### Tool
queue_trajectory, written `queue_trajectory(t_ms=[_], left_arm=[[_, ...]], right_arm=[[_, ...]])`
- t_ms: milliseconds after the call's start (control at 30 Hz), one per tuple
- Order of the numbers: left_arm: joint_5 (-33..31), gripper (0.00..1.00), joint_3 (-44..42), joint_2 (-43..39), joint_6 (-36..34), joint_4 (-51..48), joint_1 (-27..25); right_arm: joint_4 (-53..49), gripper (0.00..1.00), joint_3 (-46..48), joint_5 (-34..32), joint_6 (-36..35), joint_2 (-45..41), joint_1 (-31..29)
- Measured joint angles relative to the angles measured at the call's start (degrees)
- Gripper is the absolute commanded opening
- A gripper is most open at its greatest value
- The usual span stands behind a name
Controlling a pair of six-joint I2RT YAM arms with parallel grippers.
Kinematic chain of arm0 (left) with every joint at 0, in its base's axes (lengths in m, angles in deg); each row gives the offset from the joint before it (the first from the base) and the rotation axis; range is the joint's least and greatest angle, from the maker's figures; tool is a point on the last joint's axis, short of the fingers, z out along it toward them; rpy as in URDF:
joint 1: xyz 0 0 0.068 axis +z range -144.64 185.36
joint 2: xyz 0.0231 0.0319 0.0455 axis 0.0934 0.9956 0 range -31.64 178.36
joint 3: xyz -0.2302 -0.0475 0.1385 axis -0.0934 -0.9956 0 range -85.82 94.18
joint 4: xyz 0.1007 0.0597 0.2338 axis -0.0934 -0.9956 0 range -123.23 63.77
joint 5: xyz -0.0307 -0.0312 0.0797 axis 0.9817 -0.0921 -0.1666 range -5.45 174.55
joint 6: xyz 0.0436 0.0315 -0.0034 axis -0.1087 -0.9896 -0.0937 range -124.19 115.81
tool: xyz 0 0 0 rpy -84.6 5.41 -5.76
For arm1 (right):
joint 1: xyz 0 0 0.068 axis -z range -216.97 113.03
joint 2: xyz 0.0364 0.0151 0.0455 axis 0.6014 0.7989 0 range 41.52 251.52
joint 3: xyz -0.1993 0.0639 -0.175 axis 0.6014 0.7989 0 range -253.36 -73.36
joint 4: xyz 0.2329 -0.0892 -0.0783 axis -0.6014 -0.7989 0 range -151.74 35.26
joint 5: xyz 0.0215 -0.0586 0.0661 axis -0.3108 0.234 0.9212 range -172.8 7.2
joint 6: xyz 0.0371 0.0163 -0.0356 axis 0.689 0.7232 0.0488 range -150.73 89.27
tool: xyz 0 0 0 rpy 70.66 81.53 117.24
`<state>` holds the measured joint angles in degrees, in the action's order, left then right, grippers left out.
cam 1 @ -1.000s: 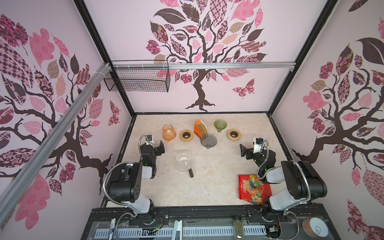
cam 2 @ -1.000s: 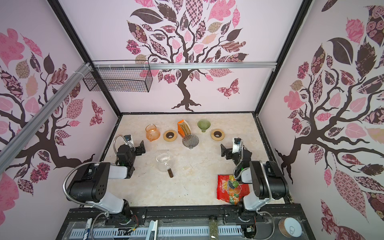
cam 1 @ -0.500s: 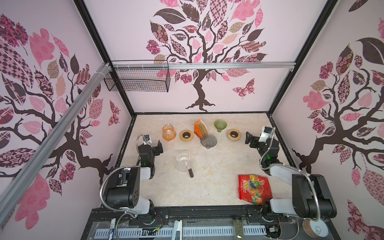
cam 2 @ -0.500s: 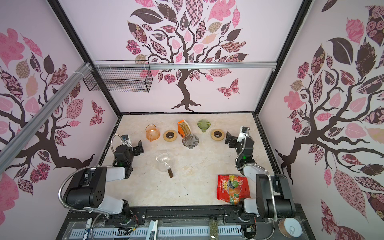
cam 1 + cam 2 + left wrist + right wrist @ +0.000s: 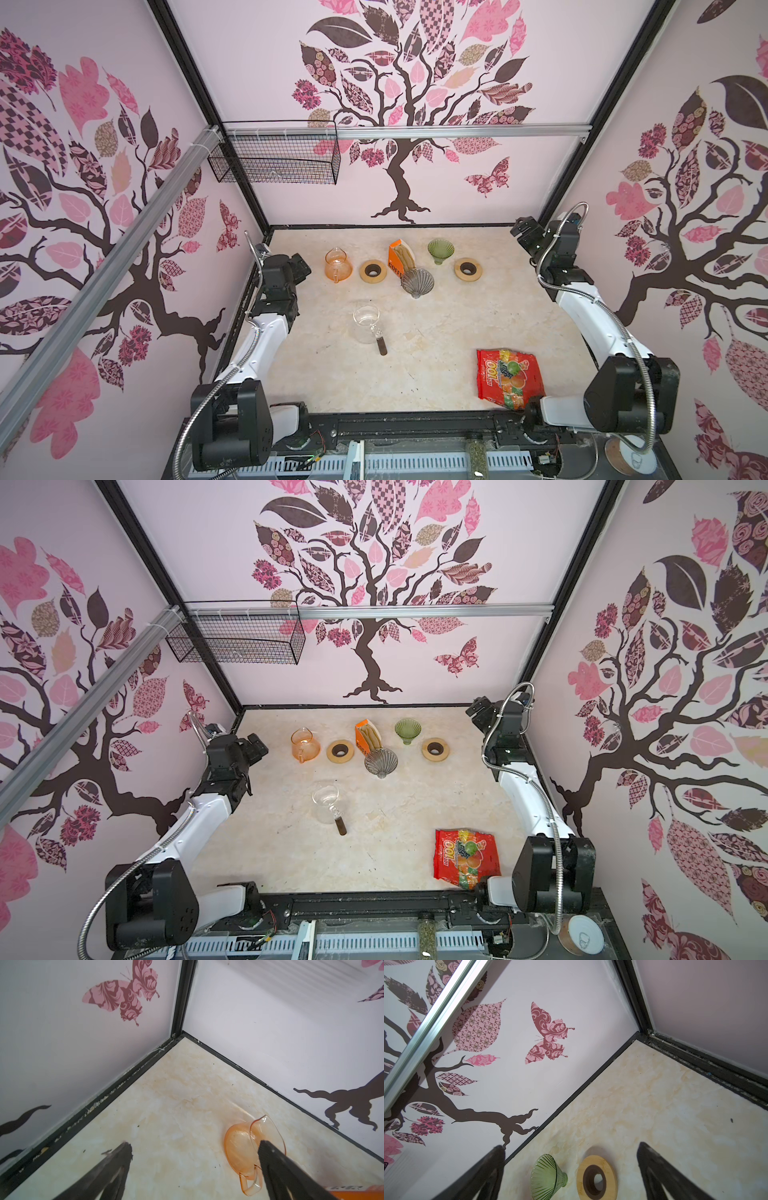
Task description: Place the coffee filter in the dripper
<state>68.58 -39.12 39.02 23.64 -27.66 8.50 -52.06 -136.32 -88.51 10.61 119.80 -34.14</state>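
Paper filters (image 5: pixel 405 258) in their box (image 5: pixel 393 262) look flimsy; pinch one top edge. Left gripper (image 5: pixel 193 1147) and right gripper (image 5: pixel 571 1150) gape empty.

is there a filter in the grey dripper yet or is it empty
Empty: in both top views the grey dripper shows only its ribbed glass, no paper. The filters sit in the orange box beside it.

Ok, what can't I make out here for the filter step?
Filter box: left wrist view shows only an orange strip, cut by the frame edge.
Filters in the box: both top views, too small to count.
Box's lower front: both top views, behind the grey dripper.
Orange carafe: left wrist view, partly behind a left tool finger.
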Motion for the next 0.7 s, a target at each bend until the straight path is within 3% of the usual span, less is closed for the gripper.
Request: queue_trajectory(t_ms=[300, 467, 700], left_arm=[[13.4, 0.98, 8.6, 2.9, 10.6, -19.7, 1.0], [26.3, 0.98, 9.1, 2.8, 11.7, -26.1, 0.4], [37.4, 0.98, 9.1, -3.0, 10.8, -37.8, -3.6]], right_arm=[[-8.3, 1.0, -8.9, 3.5, 11.4, 4.9, 0.0], [-10.8, 1.0, -9.3, 7.5, 14.0, 7.1, 0.0], [-10.4, 1.0, -5.8, 13.0, 15.2, 9.4, 0.0]])
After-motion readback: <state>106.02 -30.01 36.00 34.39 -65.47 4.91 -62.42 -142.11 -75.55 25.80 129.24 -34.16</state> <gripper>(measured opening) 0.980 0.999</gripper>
